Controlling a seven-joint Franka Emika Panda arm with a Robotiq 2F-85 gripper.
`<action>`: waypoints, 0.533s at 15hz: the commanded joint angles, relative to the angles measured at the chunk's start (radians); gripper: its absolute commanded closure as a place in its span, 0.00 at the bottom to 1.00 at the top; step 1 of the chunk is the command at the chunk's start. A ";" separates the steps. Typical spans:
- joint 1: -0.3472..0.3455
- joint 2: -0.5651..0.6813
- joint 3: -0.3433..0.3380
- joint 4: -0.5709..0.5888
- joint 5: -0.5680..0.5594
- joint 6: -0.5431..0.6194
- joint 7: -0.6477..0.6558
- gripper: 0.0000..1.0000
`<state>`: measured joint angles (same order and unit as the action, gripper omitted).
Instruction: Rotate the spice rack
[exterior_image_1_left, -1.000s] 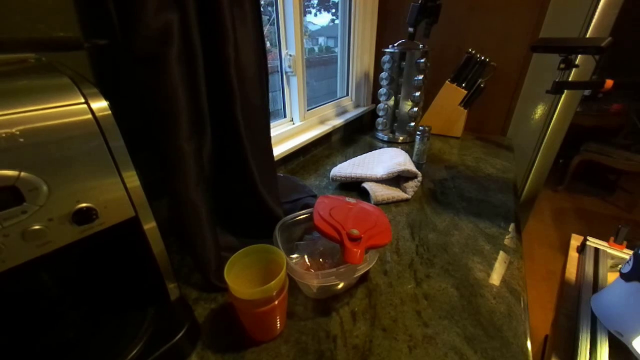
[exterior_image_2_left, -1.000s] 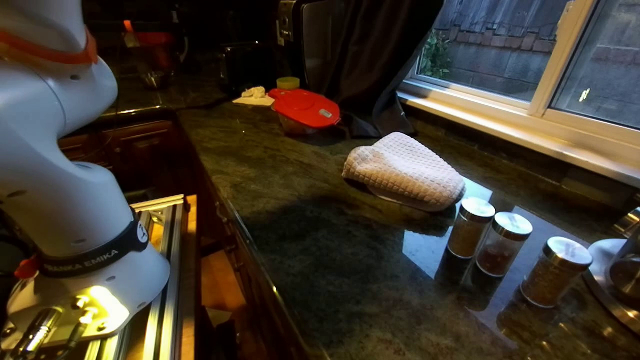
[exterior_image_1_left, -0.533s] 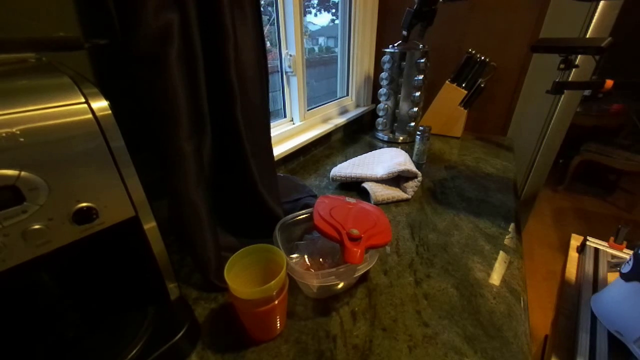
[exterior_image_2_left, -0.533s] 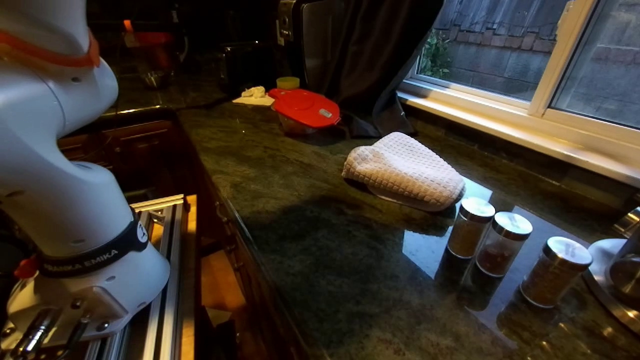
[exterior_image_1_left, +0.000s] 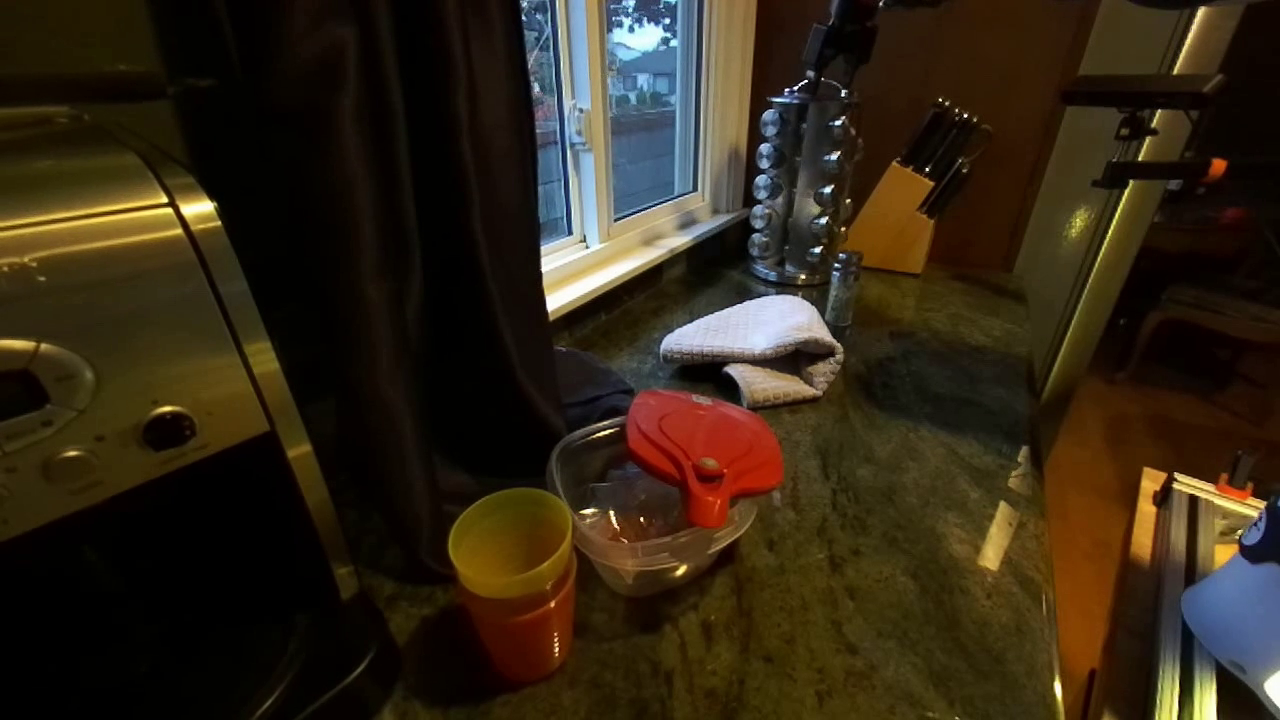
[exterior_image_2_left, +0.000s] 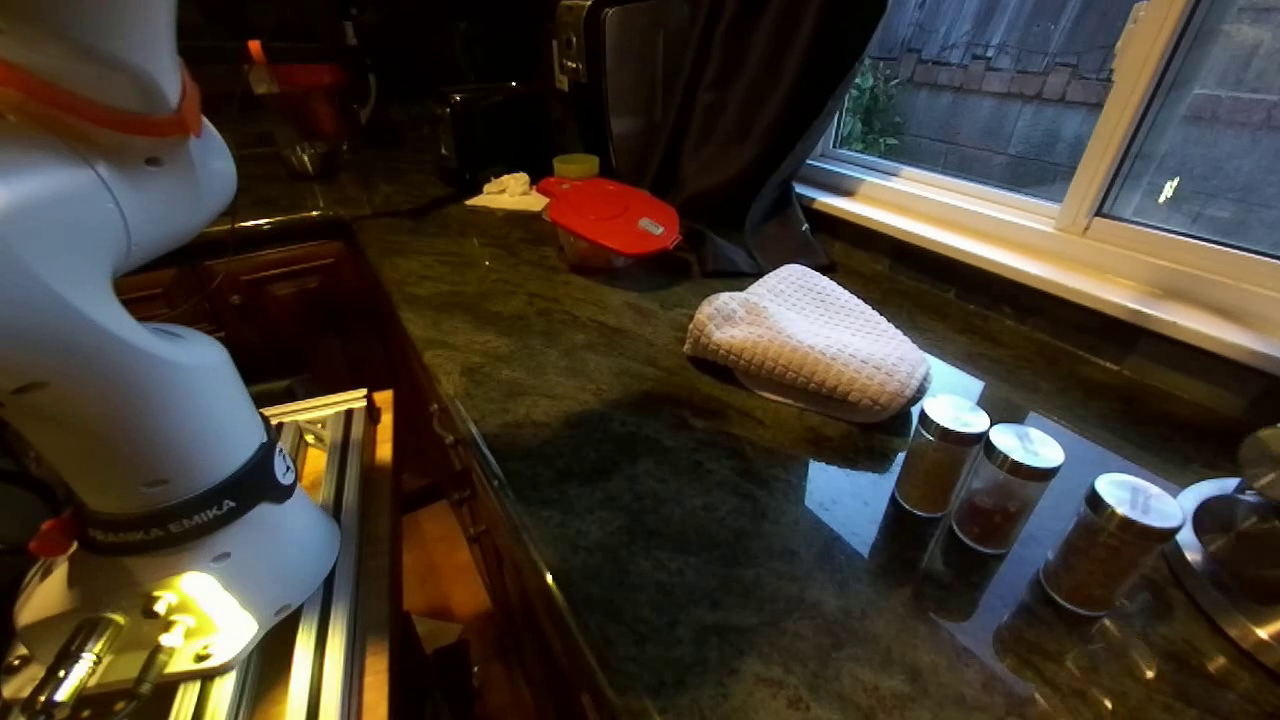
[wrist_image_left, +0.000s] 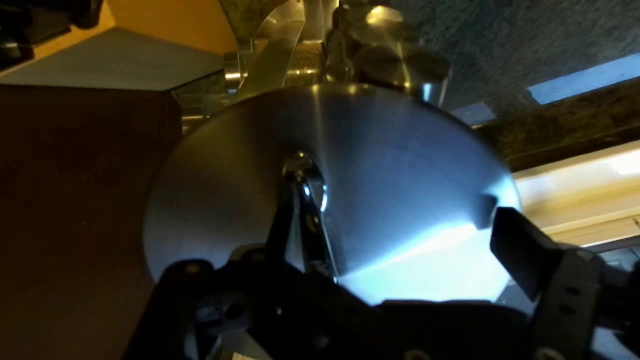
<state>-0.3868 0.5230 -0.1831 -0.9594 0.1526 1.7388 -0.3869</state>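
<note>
A: Counting one spice rack (exterior_image_1_left: 800, 190), upright at the far end of the counter (exterior_image_1_left: 900, 480), near the window (exterior_image_1_left: 598, 150) and just beside one knife block (exterior_image_1_left: 892, 220). Making out five jar lids (exterior_image_1_left: 765, 187) down the window-side column!

B: And up top?

A: Spotting one gripper (wrist_image_left: 392, 227) there, spread wide in the wrist view, with a broad gap between two black fingers (wrist_image_left: 520, 242). Catching one slim handle (wrist_image_left: 316, 192) on the rack's top, inside that gap, right by one finger. Cannot tell about contact.

B: Any loose jars?

A: Three, in an exterior view, all upright! Getting a pair of jars (exterior_image_2_left: 1008, 490) close together, then a single jar (exterior_image_2_left: 1112, 543) just beside the rack's base (exterior_image_2_left: 1205, 595).

B: Working along the counter, adding one folded towel (exterior_image_1_left: 755, 340), one clear container (exterior_image_1_left: 650, 565), one red lid (exterior_image_1_left: 705, 450) lying over part of it, and two nested cups (exterior_image_1_left: 525, 630), yellow inside orange.

A: How about the surface?

B: Dark green, mottled and polished, shiny with bright reflections.

A: And the room?

B: Dim, with warm yellow light in places. Passing one dark curtain (exterior_image_1_left: 350, 250), one steel-fronted appliance (exterior_image_1_left: 100, 220) near the cups, and a brown wall (exterior_image_1_left: 1000, 60) behind the knife block. Picking out the white robot arm (exterior_image_2_left: 110, 280) on a metal-railed stand (exterior_image_2_left: 345, 450) beside the counter, with greenery (exterior_image_2_left: 870, 130) and a block wall (exterior_image_2_left: 970, 130) outside the glass.
</note>
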 joint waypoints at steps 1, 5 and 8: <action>-0.007 0.017 -0.003 0.066 0.018 -0.147 0.091 0.00; -0.017 0.029 0.007 0.110 0.047 -0.252 0.164 0.00; -0.013 0.035 0.005 0.121 0.053 -0.250 0.193 0.00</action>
<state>-0.3878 0.5268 -0.1829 -0.8884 0.1763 1.5158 -0.2322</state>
